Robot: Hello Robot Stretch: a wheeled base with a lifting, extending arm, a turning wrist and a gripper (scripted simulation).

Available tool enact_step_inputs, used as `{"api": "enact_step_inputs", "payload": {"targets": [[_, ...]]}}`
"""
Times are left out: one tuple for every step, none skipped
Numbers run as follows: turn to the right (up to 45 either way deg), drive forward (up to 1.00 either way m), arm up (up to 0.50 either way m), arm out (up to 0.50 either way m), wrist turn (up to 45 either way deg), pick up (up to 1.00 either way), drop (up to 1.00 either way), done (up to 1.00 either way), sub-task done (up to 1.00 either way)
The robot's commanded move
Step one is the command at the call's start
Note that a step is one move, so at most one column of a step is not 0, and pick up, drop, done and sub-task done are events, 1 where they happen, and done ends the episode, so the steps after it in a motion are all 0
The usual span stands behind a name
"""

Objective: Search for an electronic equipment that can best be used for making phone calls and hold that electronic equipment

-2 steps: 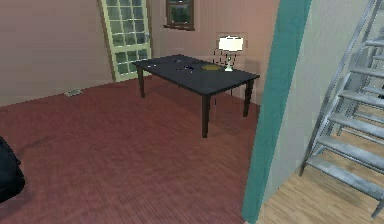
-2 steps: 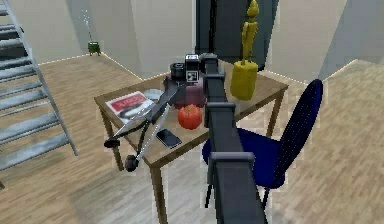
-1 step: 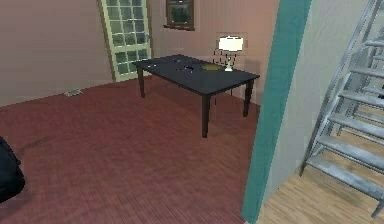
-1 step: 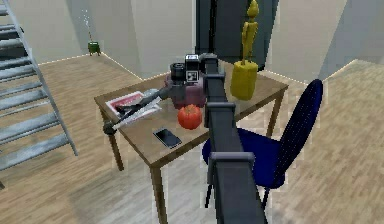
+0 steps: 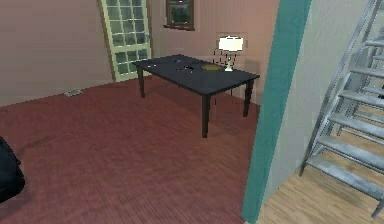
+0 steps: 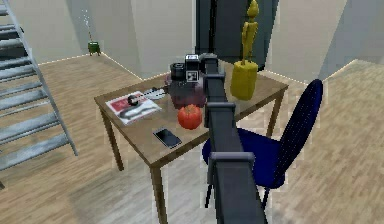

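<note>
One Flat Handset Located on the Wooden Bench

One thin, dark, rectangular slab, judged to be the phone (image 6: pixel 167 137), was seen lying flat on the wooden bench (image 6: pixel 130 127) near its front edge, in the arm side view. A red round thing (image 6: pixel 189 117) was placed just beside it, and a magazine (image 6: pixel 135 104) lay toward the view's left. A yellow statue (image 6: pixel 246 60) stood at the far corner, and a blue chair (image 6: pixel 285 135) was drawn up at the view's right.

The arm (image 6: pixel 225 140) was extended across the bench, with the gripper (image 6: pixel 183 92) positioned beyond the red round thing. Because bench items lay at and behind its far end, it could not be told whether anything was held by the gripper.

The phone was judged to be light, stiff, smooth-faced and breakable at the screen. As it lay flush with the bench, little edge was offered; a grasp across the two long sides was considered most secure. Slippage was to be expected if only the glossy faces were contacted. Contact with the red round thing was to be avoided, since it could roll.

In the forward view, a dark bench (image 5: pixel 200 82) carrying a lamp (image 5: pixel 230 47) was recorded.
</note>
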Motion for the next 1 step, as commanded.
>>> {"api": "enact_step_inputs", "payload": {"targets": [[0.0,0.0,0.0,0.0,21.0,0.0,0.0,0.0,0.0]]}}
